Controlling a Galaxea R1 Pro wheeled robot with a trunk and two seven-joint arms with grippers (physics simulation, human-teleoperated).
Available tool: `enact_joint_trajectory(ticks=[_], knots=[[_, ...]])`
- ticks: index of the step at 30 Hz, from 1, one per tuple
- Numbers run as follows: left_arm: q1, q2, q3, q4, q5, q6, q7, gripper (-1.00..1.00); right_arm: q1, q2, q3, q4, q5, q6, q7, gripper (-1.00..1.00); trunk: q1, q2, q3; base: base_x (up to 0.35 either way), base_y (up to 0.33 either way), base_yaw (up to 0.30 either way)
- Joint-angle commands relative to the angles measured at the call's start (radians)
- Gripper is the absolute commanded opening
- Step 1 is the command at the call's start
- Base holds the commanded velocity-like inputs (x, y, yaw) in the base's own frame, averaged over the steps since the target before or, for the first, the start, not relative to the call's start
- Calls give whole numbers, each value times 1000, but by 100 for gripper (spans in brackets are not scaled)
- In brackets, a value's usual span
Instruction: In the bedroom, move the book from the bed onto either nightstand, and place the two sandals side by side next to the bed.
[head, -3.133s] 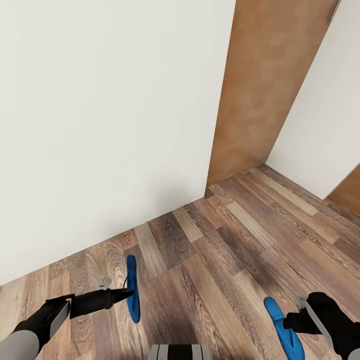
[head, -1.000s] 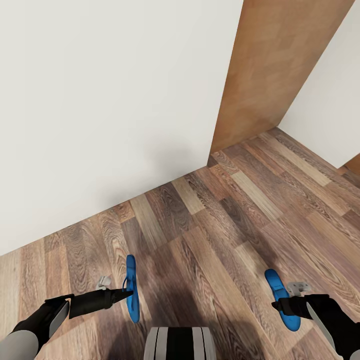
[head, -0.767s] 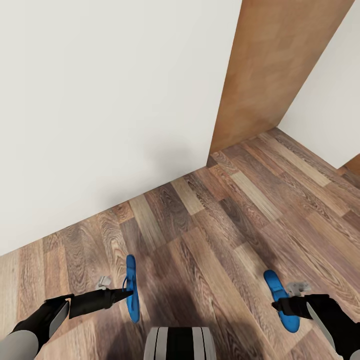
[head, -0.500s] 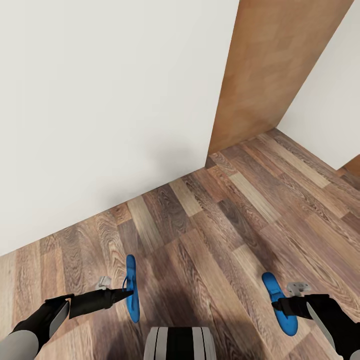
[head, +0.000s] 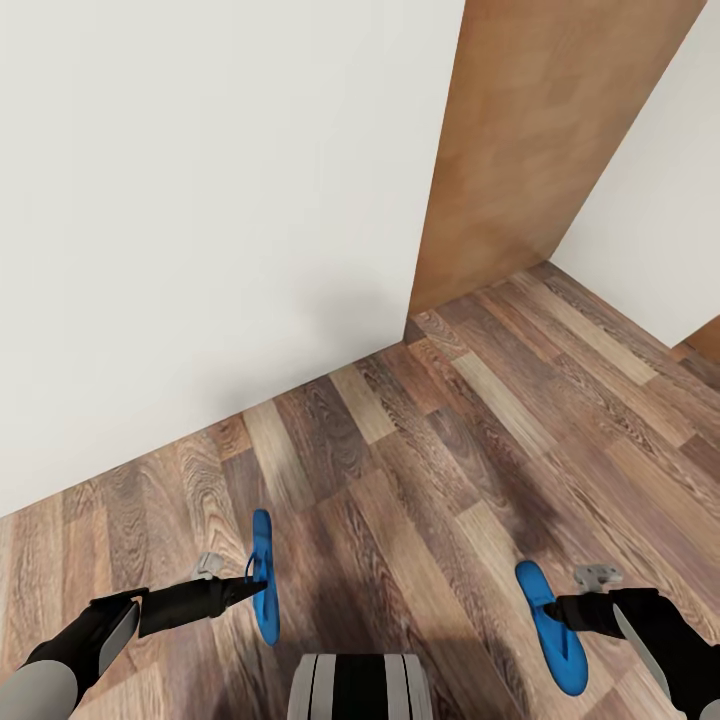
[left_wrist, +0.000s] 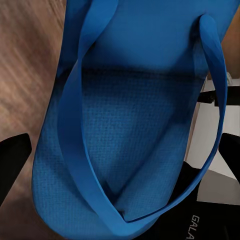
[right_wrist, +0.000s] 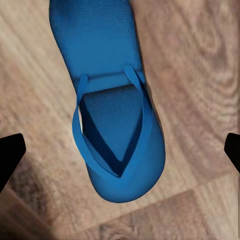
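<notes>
Left end effector (head: 250, 583) holds the left sandal (head: 263, 600) above the wood-plank floor (head: 450, 450). From the head camera the sandal shows almost edge-on, a thin blue sliver standing on its side at the black tip. The left wrist camera gives what the head camera cannot. There the left sandal (left_wrist: 130, 125) sits very close, strap side up, spanning the whole gap between the two black fingers (left_wrist: 12, 165), which stand at its two long edges.

Of the room, the head view shows a large white wall (head: 200, 200) ahead and a brown wooden door (head: 530, 140) beside it, with the floor below. The robot's striped trunk (head: 360, 690) shows at the bottom edge. The bed, the book and the nightstand are out of frame.

The left arm (head: 100, 630) comes in from the lower left corner and points almost level toward the middle. The right arm (head: 660, 640) comes in from the lower right corner and points inward.

The right end effector (head: 560, 612) hovers just over the strap area of the right sandal (head: 548, 630). That sandal lies flat on the floor, well apart from the left one. From the right wrist, the right sandal (right_wrist: 110, 90) rests strap side up on the planks. The right end effector (right_wrist: 120, 150) is spread wide here, its fingertips (right_wrist: 10, 155) at the far edges of the picture and clear of the sandal.
</notes>
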Motion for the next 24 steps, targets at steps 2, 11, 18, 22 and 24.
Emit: enact_joint_trajectory(ticks=[2, 11, 18, 22, 24], knots=[[0, 0, -1, 0, 5, 10, -3, -100, 0, -1, 3, -1, -7, 5, -1, 100, 0, 0, -1, 13, -12, 0], [0, 0, -1, 0, 5, 9, -3, -100, 0, -1, 3, -1, -5, 5, -1, 100, 0, 0, -1, 49, -2, 0], [0, 0, -1, 0, 5, 10, -4, -100, 0, -1, 3, -1, -5, 5, -1, 100, 0, 0, -1, 4, 0, 0], [0, 0, -1, 0, 5, 11, -4, -100, 0, -1, 2, -1, -5, 5, -1, 100, 0, 0, -1, 0, 0, 0], [0, 1, -1, 0, 5, 12, -5, -100, 0, -1, 2, -1, -5, 5, -1, 100, 0, 0, -1, 0, 0, 0]])
